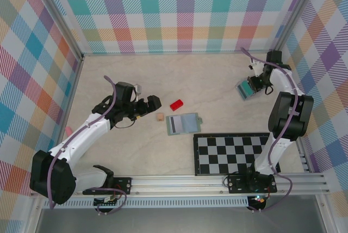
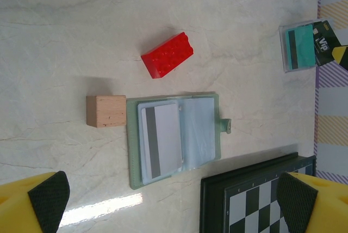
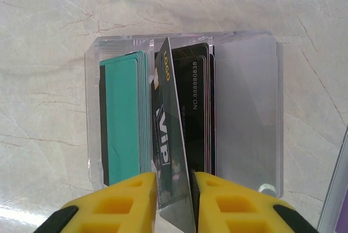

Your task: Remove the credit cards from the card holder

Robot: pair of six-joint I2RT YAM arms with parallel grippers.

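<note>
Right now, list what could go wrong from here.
1. The black card stands tilted in the right gripper, its far end in the box. Let go like that, it may lean on the stacks or tip out.
2. The holder has a card in it and a wood block right beside its edge. The left gripper, coming down, could knock the block or shove the holder.

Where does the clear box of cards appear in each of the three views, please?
Top external: the clear box sits at the far right, about mid-height.
Left wrist: the clear box is in the upper right corner.
Right wrist: the clear box is in the centre, seen close up.
Shared landmark: the teal cards standing inside it.
</note>
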